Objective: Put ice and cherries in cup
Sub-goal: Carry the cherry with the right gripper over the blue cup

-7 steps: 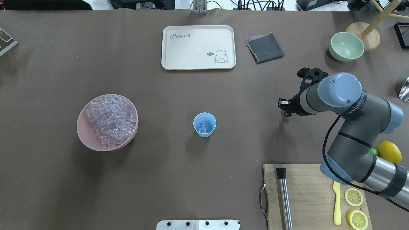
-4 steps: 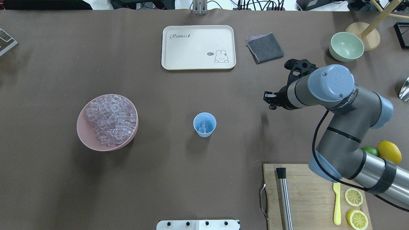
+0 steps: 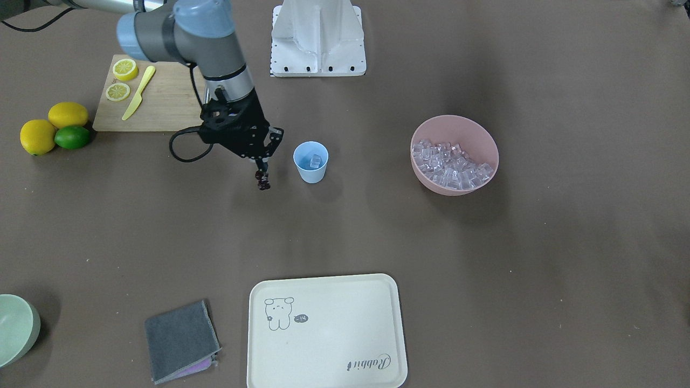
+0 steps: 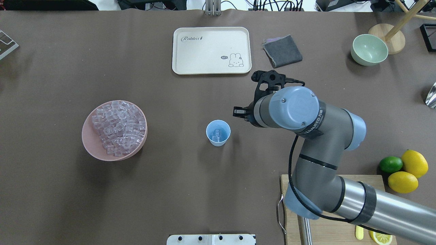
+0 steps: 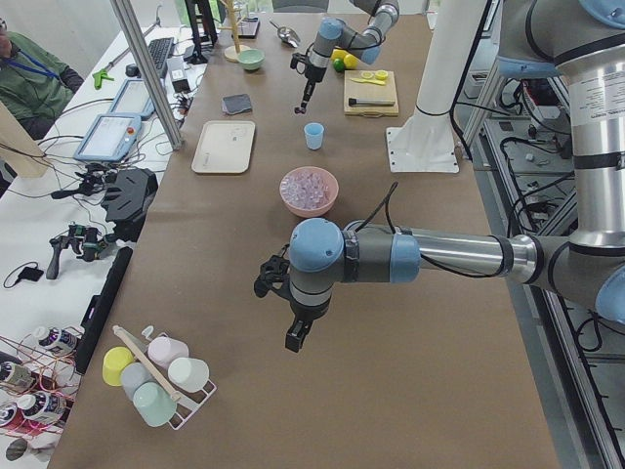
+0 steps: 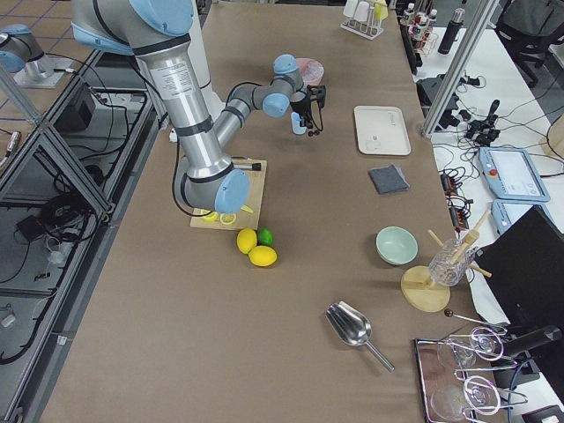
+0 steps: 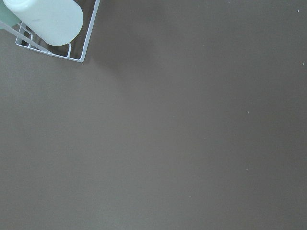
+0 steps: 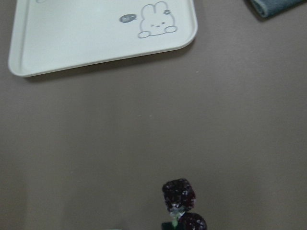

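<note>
Surface (image 3: 512, 258) is carrying a pink bowl (image 3: 458, 117) heaped with ice (image 3: 450, 167) at centre right. The cup (image 3: 311, 173) is standing mid-frame, holding a few cubes. Just left of it the right end effector (image 3: 261, 163) is hovering, clamping the cherries (image 3: 263, 183), which are dangling below. The left end effector (image 5: 293, 337) is hanging lower centre in the left side view; its opening cannot be told.

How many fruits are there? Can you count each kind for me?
Whole lemons: 2
Lemon slices: 2
Lime: 1
Bunch of cherries: 1
Total: 6
</note>
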### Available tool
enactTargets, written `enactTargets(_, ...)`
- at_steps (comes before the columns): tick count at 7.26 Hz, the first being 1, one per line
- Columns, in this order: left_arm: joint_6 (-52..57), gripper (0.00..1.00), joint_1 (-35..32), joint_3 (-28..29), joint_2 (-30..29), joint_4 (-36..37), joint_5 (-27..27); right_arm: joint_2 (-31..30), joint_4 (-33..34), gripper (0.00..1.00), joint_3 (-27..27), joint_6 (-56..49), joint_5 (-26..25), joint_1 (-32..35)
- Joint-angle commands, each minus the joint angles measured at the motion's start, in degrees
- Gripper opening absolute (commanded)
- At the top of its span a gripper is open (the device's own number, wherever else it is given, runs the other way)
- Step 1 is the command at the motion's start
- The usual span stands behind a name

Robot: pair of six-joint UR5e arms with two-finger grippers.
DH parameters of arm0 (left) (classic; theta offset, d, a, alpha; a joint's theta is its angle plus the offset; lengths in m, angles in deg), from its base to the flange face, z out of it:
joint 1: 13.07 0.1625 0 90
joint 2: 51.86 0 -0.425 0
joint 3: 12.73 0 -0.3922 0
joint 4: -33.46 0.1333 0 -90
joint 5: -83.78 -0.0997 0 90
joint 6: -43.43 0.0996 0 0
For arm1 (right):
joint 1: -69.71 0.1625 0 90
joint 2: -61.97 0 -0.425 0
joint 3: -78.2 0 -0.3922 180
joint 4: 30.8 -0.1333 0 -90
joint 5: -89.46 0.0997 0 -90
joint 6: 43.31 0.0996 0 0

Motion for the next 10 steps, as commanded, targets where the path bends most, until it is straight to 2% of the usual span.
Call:
enactTargets(1,-0.1,0.99,-0.1,0.5,0.0,-2.2,0.0,6.0,4.9,0.0,0.0,-0.1,-2.2,-2.5)
enactTargets(6,-0.2,0.99,-0.2,1.0,0.9,-3.6,0.0,6.0,5.1,0.0,-0.5,-0.1,-4.3,-6.3)
enactTargets(7,-0.2,0.99,-0.2,1.0,0.9,-3.6,0.0,5.7,5.0,0.72,-0.5,-0.2,-4.8,-6.3)
enactTargets(8,-0.1,0.99,-0.2,1.0,0.9,-3.6,0.0,5.6,5.0,0.99,-0.5,-0.2,-5.9,-6.5)
enactTargets(10,-0.1,0.99,-0.2,1.1,0.9,-3.6,0.0,5.7,5.0,0.99,-0.2,-0.2,-5.7,-6.7)
